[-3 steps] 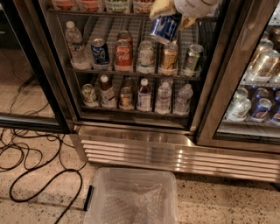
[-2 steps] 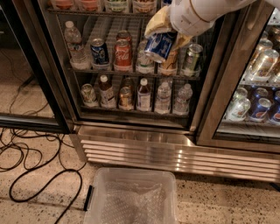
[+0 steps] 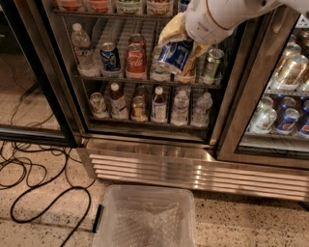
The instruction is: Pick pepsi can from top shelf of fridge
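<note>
My gripper (image 3: 176, 52) is shut on the pepsi can (image 3: 174, 57), a blue can held tilted in front of the fridge's (image 3: 159, 159) open compartment, at the height of the middle wire shelf. My yellowish fingers (image 3: 170, 30) clamp the can from above and from the right. My white arm (image 3: 217, 17) comes in from the upper right. The top shelf (image 3: 87, 13) shows only as a wire rail at the upper edge, with several containers on it cut off by the frame.
The middle shelf holds a water bottle (image 3: 83, 50), another blue can (image 3: 110, 57), a red Coca-Cola can (image 3: 136, 60) and a green can (image 3: 212, 65). Bottles and cans fill the lower shelf. A clear plastic bin (image 3: 145, 217) stands on the floor below. Black cables (image 3: 29, 176) lie on the left.
My gripper has come down and slightly left with the pepsi can, from near the top shelf to the level of the middle shelf. The can has tilted further.
</note>
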You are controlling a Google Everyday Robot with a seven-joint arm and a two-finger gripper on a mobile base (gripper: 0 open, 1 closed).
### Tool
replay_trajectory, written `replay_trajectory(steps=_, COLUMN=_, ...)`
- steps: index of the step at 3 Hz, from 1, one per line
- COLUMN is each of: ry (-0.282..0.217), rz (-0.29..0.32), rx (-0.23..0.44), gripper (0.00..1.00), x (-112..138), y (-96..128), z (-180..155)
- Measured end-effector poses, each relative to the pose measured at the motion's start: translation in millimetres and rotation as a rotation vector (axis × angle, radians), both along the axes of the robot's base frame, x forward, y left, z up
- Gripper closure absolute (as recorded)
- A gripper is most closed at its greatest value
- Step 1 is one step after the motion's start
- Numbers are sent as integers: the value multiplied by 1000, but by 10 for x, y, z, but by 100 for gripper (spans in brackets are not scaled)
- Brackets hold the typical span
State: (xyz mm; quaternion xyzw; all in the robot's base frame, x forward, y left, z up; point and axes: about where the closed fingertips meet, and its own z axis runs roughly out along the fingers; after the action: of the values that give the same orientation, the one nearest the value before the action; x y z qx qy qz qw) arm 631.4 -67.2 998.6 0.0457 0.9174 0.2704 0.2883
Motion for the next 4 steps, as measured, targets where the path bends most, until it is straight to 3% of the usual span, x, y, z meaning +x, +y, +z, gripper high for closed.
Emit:
replay_trajectory(steps=1, ry=46, rz=33, rx=38, gripper=100, x=-252, y=219, z=-177)
replay_trajectory(steps=3, ry=167, rz=137, rx=151, gripper=100, x=-778, y=881, z=-616)
replay_trajectory(steps=4, ry=172, rz=142, rx=155, gripper=100, x=-798, y=911, z=-624)
